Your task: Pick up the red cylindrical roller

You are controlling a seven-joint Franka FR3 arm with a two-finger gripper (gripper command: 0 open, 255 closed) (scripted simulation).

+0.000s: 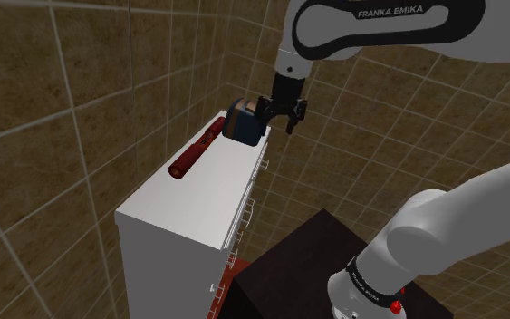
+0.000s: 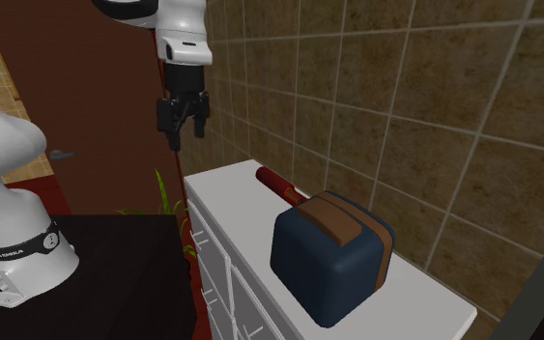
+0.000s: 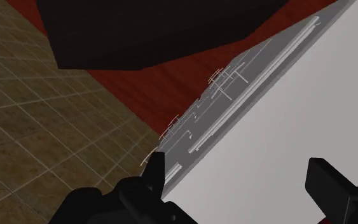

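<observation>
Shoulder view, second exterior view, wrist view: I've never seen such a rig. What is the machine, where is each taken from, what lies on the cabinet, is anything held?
The machine is a white robot arm ending in a black two-finger gripper, standing on a dark stand. The shoulder view looks down from beside that stand; the second exterior view looks along the white cabinet from its other end; the wrist view looks down past the fingers. On the cabinet lie a red roller and a dark blue box with a brown band. The gripper is open, above the cabinet's drawer-side edge, holding nothing.
</observation>
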